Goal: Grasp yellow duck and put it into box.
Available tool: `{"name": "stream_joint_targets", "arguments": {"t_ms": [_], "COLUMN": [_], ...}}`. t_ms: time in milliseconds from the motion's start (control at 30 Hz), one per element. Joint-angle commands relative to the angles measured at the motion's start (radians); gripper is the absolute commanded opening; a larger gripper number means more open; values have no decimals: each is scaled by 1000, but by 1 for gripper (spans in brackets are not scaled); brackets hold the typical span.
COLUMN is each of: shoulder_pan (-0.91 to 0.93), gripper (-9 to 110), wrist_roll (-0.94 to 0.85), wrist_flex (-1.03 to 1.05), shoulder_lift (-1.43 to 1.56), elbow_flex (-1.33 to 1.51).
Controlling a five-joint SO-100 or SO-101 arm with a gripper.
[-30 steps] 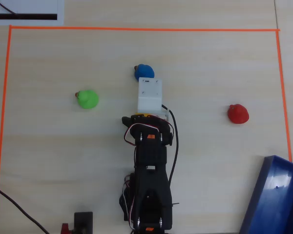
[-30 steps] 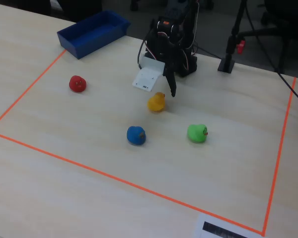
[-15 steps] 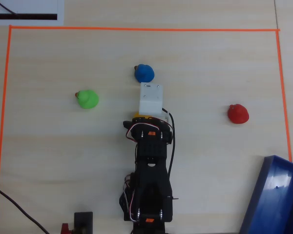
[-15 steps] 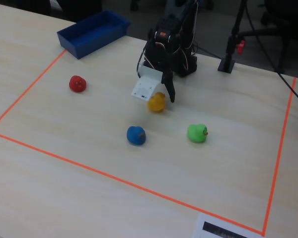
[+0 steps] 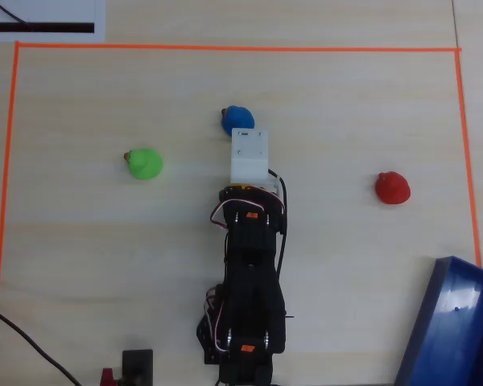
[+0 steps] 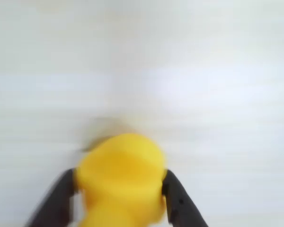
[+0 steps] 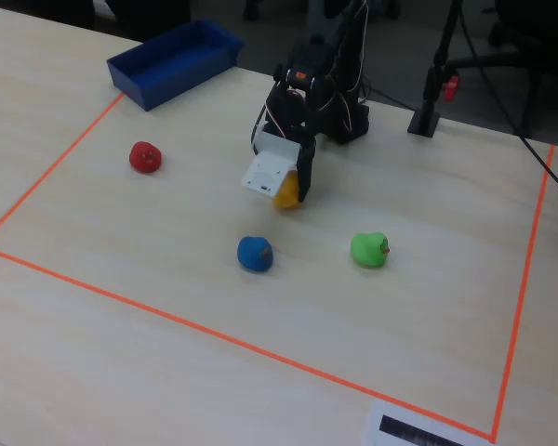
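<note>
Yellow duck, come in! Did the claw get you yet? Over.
Claw closing on yellow duck, still on the table. Blue box empty, off to the side in fixed view. Red duck sits toward the box.

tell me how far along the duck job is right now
Under way: the grasp. In the wrist view the pincer is closing on the yellow duck, one dark finger on each side. The fixed view shows the yellow duck apparently still on the table, though contact is hard to judge. Left: carrying it to the box, which looks empty, and releasing it there.
</note>
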Motion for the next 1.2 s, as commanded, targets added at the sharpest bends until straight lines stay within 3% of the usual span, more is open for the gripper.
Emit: {"name": "stream_joint_targets", "arguments": {"t_ms": [0,200,533,700,1167], "shoulder_pan": [15,31,104,347,1157], "gripper": [0,0,0,0,0], "wrist_roll": [-9,11,149,130,190], "wrist_flex": [-32,-29,179,324,752], "shoulder_lift": [2,23,173,204,-95], "elbow_flex": [-60,-91,-278,-420,-1101]}}
